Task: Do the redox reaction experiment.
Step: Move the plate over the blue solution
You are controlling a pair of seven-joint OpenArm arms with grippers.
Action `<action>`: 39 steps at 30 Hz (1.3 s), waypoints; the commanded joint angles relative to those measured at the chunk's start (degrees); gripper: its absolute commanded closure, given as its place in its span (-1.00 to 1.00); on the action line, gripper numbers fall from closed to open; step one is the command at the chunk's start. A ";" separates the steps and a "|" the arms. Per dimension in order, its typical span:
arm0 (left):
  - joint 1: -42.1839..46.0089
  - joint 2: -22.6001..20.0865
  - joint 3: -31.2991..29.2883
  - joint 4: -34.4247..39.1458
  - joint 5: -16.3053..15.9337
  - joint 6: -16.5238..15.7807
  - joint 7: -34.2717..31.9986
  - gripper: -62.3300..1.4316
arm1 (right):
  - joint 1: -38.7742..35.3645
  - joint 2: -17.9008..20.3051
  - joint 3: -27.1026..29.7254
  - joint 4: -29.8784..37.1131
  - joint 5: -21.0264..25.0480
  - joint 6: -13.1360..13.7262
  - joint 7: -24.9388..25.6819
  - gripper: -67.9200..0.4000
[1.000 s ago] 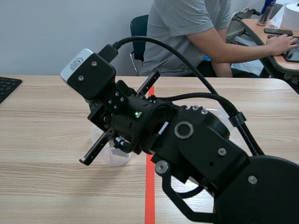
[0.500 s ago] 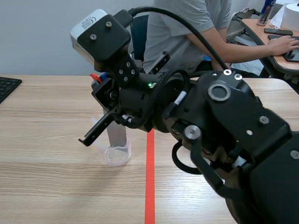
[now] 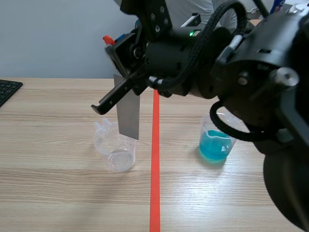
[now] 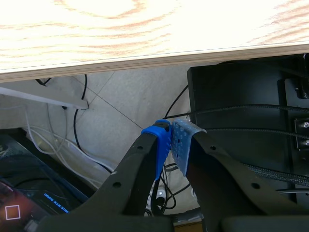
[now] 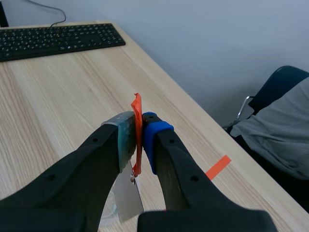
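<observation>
The left gripper (image 4: pixel 172 137) is sitting closed on nothing, below the table edge. Over the empty beaker (image 3: pixel 115 153) the metal strip (image 3: pixel 128 113) is hanging upright, the right gripper (image 5: pixel 138 129) pinching its orange tab (image 5: pixel 137 108). The blue-liquid beaker (image 3: pixel 216 144) is standing well off to the strip's right.

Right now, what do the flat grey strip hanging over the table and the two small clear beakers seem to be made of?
The flat grey rectangular strip is probably sheet metal: dull matte grey, thin, with straight rigid edges. The empty clear spouted beaker is likely transparent plastic, as its walls look slightly cloudy; glass is possible. The clear beaker of blue liquid looks the same, so it is probably the same material.
</observation>
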State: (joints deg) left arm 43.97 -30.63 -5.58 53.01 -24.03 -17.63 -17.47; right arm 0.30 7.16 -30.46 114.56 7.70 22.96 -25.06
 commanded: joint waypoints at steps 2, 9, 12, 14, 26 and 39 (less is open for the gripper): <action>0.63 0.15 -0.11 0.72 -0.33 -0.09 -0.72 0.82 | 0.81 0.00 1.73 2.97 0.96 -0.31 -0.61 0.94; 0.79 0.15 -0.11 0.72 -0.33 -0.11 -0.72 0.82 | 0.81 2.56 6.64 6.80 5.44 2.40 -2.25 0.94; 0.79 0.15 -0.11 0.72 -0.33 -0.11 -0.70 0.82 | 0.81 4.90 8.90 7.48 7.69 2.45 -2.27 0.94; 0.79 0.15 -0.11 0.72 -0.33 -0.11 -0.70 0.82 | 0.81 6.71 10.60 7.65 9.16 2.45 -2.25 0.94; 0.79 0.15 -0.11 0.72 -0.33 -0.11 -0.72 0.82 | 0.63 21.62 21.92 7.65 22.97 3.72 -0.72 0.94; 0.79 0.28 -0.11 0.72 -0.31 -0.09 -0.68 0.82 | 0.66 36.83 29.44 3.89 39.06 5.22 2.03 0.94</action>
State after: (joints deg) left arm 44.14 -30.61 -5.58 53.01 -24.03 -17.63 -17.47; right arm 0.30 43.20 -1.48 119.55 46.57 28.36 -24.03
